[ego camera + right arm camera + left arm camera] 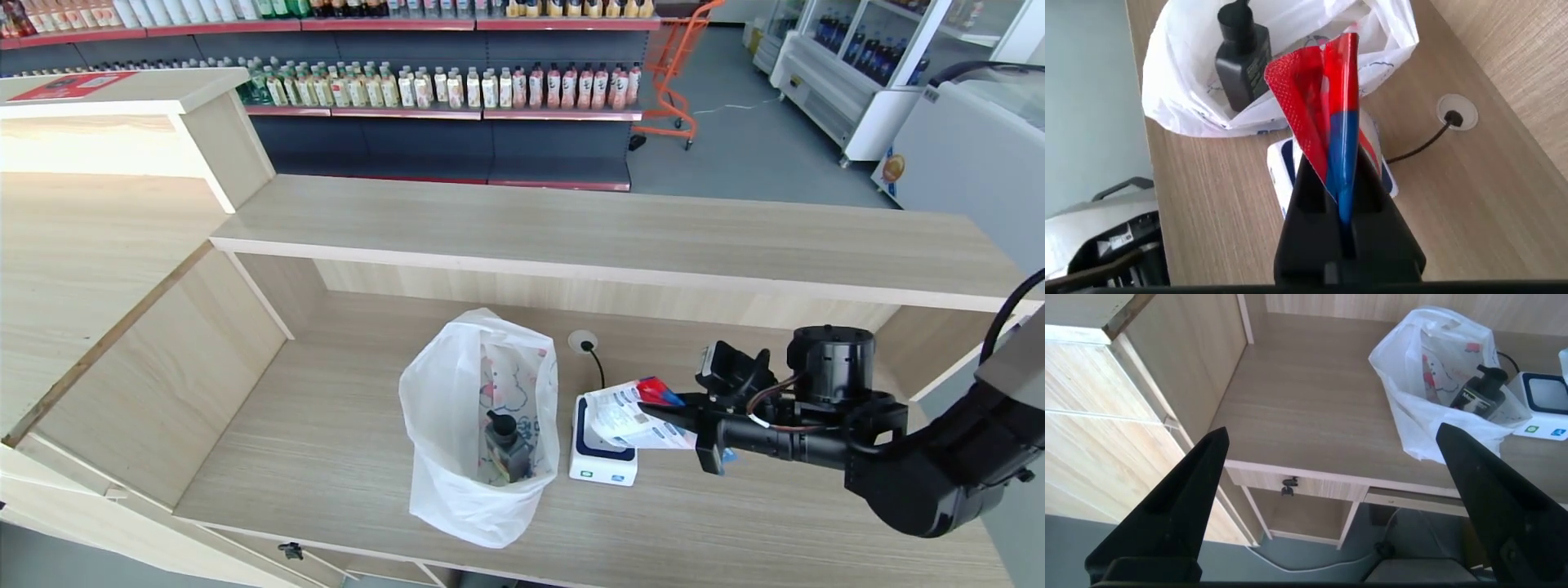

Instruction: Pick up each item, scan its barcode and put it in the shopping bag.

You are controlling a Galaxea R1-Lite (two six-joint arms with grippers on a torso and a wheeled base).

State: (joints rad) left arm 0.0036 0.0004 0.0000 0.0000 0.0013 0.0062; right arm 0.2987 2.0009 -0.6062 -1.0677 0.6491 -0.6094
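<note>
Right tool (668,412) holds packet (624,420) over scanner (602,471) beside bag (445,490), bottle (506,447) apparently inside.

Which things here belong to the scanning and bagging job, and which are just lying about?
Job: red and blue packet in right gripper; barcode scanner; shopping bag; black pump bottle inside it.
Lying about: drinks shelves; orange cart; freezer.

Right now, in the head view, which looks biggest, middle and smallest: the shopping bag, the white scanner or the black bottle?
1. shopping bag, by far
2. white scanner, partly covered by the packet
3. black bottle, sitting inside the bag
</note>
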